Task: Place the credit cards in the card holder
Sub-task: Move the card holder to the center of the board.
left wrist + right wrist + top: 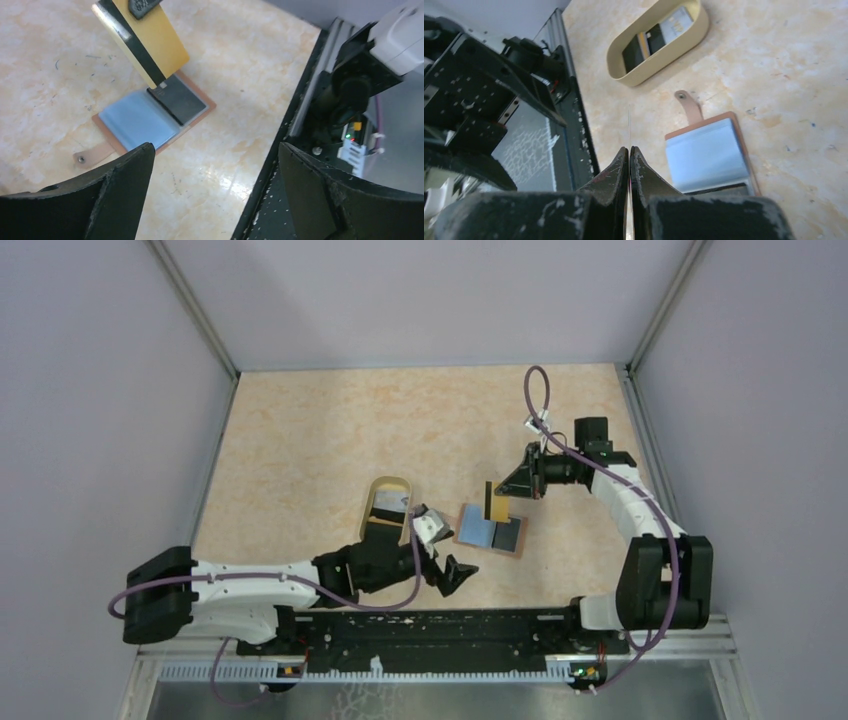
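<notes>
Where tabletop (330,440) carries everything, my left hand (215,150) gapes wide, grips nothing, and hovers near card holder (142,120). My right hand (629,156) is clamped tight on one credit card (155,42). Oval dish (659,62) sits beyond holder's tab, more credit cards (659,35) inside. Holder lies open flat, blue inside up. Held card stands tilted, lower corner in the air above holder.

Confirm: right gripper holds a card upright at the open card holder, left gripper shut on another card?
No: the left gripper is open and empty, as the left wrist view shows. The right gripper does hold a card.
</notes>
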